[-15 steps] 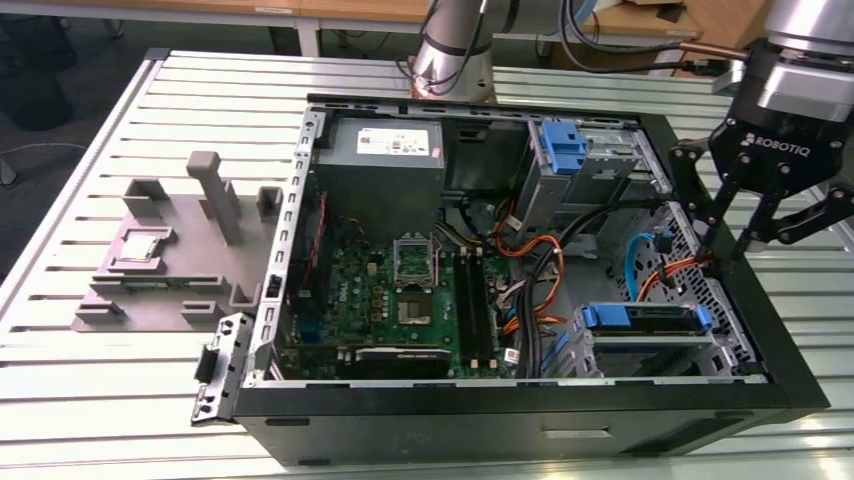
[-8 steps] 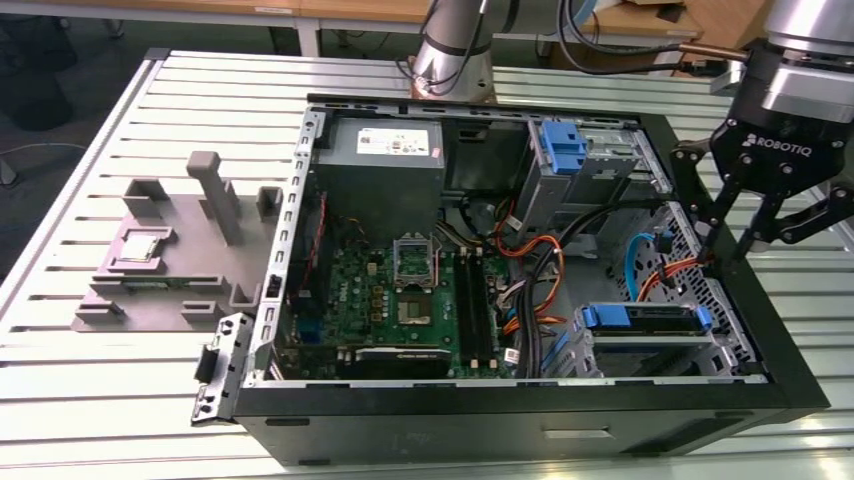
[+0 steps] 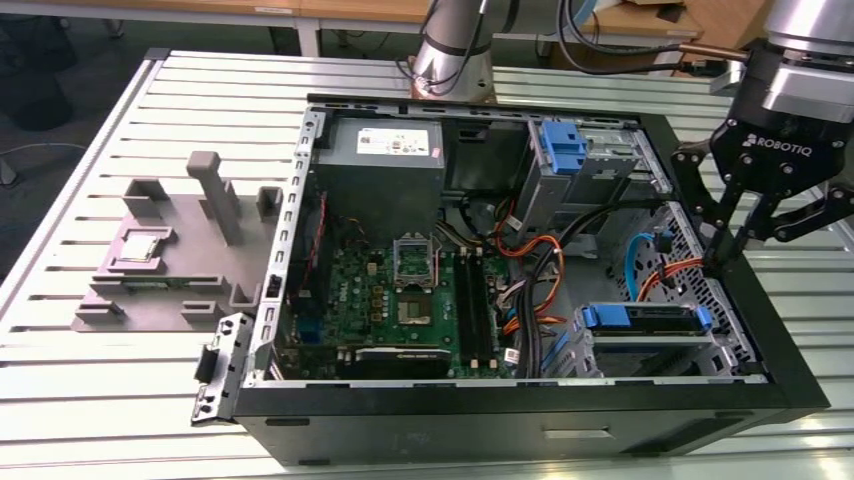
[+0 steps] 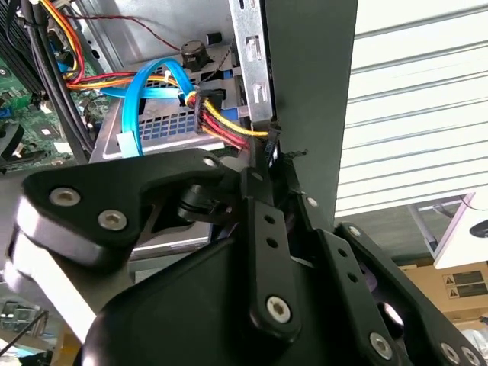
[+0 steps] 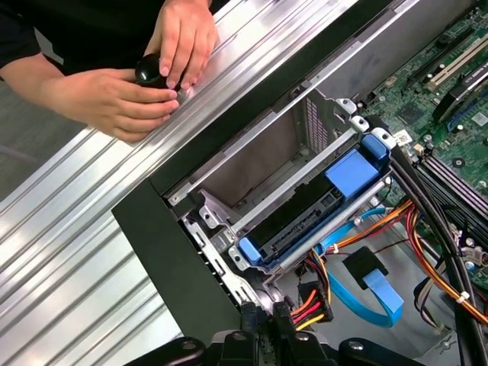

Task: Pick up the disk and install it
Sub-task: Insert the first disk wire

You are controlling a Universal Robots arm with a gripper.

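The disk (image 3: 643, 318) lies flat in the grey drive cage at the front corner of the open computer case, on the exterior view's right. Its blue carrier wraps the dark edge, as the first wrist view shows of the disk (image 5: 305, 215). My gripper (image 3: 733, 262) hangs just inside the case's wall, on the exterior view's right, a little behind the cage and apart from the disk. In the second wrist view the gripper (image 4: 263, 156) has its fingers a little apart and closing, close to the red-yellow power plug (image 4: 217, 122).
Blue data cable (image 5: 377, 293) and orange-red wires (image 3: 541, 270) loop beside the cage. The motherboard (image 3: 400, 290) fills the case's middle. A grey fixture (image 3: 180, 250) stands on the slatted table on the exterior view's left. A person's hands (image 5: 145, 72) rest on the table by the case, holding a black knob.
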